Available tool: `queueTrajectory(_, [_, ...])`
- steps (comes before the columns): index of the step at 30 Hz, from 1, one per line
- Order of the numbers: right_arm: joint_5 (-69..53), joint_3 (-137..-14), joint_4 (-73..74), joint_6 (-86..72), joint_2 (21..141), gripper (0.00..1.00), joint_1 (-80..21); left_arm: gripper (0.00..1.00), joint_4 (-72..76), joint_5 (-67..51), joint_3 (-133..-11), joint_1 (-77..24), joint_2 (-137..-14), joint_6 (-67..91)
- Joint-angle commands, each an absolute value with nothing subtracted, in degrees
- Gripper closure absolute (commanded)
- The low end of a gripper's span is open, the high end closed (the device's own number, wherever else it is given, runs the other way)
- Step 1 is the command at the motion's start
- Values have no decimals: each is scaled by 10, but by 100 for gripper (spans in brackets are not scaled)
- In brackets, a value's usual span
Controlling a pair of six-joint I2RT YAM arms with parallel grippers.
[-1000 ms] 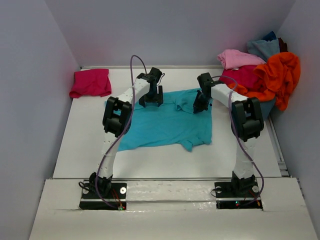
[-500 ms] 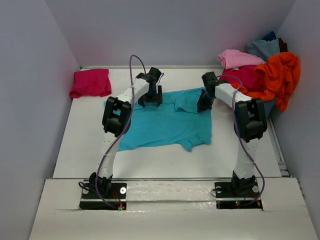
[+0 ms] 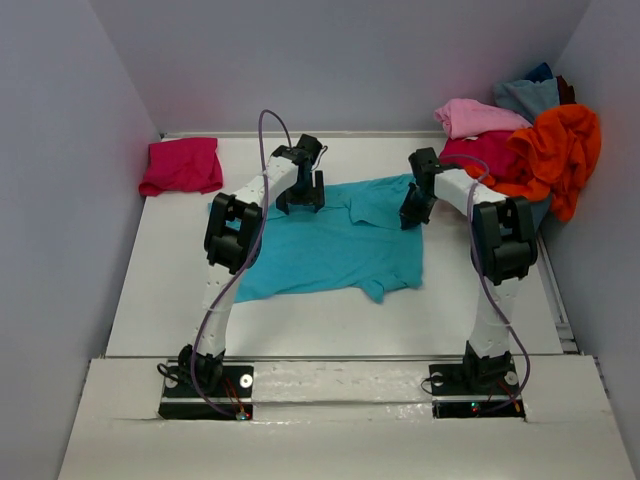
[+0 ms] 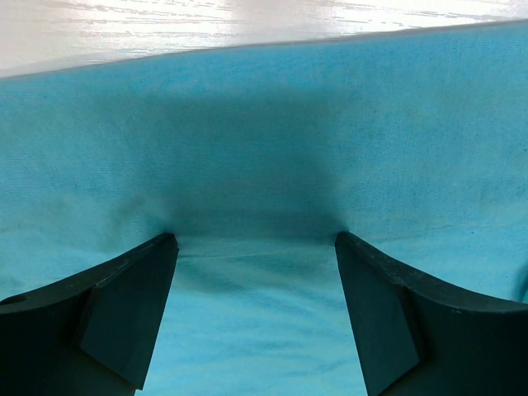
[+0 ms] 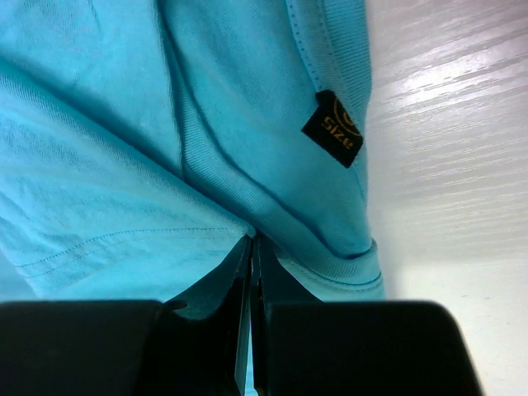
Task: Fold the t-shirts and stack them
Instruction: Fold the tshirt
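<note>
I keep the right pincer [image 5: 251, 247] pinched on the turquoise shirt [image 3: 320, 250] (to draw a fold, I judge); left pincer [image 4: 256, 247] spread, pinning it.

White table [image 3: 165, 295] bears turquoise shirt [image 3: 320, 250], magenta shirt [image 3: 182, 165], heaped shirts [image 3: 555, 150].

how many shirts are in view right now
8 visible: turquoise shirt spread in the middle, magenta shirt folded far left, and heaped far right, light pink shirt, crimson shirt, orange shirt, blue shirt, dark navy shirt and dark brown shirt. More may be hidden underneath.
</note>
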State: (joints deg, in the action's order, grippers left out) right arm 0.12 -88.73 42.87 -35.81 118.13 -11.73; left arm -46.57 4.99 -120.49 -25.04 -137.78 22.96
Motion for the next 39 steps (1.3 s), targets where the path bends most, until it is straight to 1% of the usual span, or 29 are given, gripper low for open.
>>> queueTrajectory(1, [19,-878,424,-353,1146,93,-107,8,-490,60,-1215,-244,-1380,222])
queueTrajectory(16, [13,-862,417,-351,1142,93,-97,8,-490,62,-1214,-244,-1378,220])
queueTrajectory(18, [5,-866,418,-346,1146,92,-97,8,-490,62,-1214,-244,-1378,219])
queueTrajectory(20, [-14,-868,419,-343,1149,82,-97,8,-490,61,-1214,-244,-1378,219])
queueTrajectory(21, [-19,-869,418,-338,1148,71,-97,8,-490,61,-1213,-244,-1377,219])
queueTrajectory(24, [-25,-864,411,-329,1140,52,-97,8,-489,60,-1213,-244,-1376,219])
queueTrajectory(25, [-25,-866,415,-327,1135,42,-97,8,-489,59,-1214,-244,-1376,219])
queueTrajectory(26, [-25,-871,417,-323,1133,39,-97,8,-490,58,-1214,-244,-1375,219])
queueTrajectory(28, [-25,-879,424,-323,1126,35,-97,8,-489,57,-1214,-244,-1373,221])
queueTrajectory(29, [-25,-883,427,-323,1125,35,-97,8,-490,55,-1213,-244,-1372,221])
queueTrajectory(39, [-35,-963,458,-321,1140,35,-97,8,-490,52,-1216,-244,-1347,223])
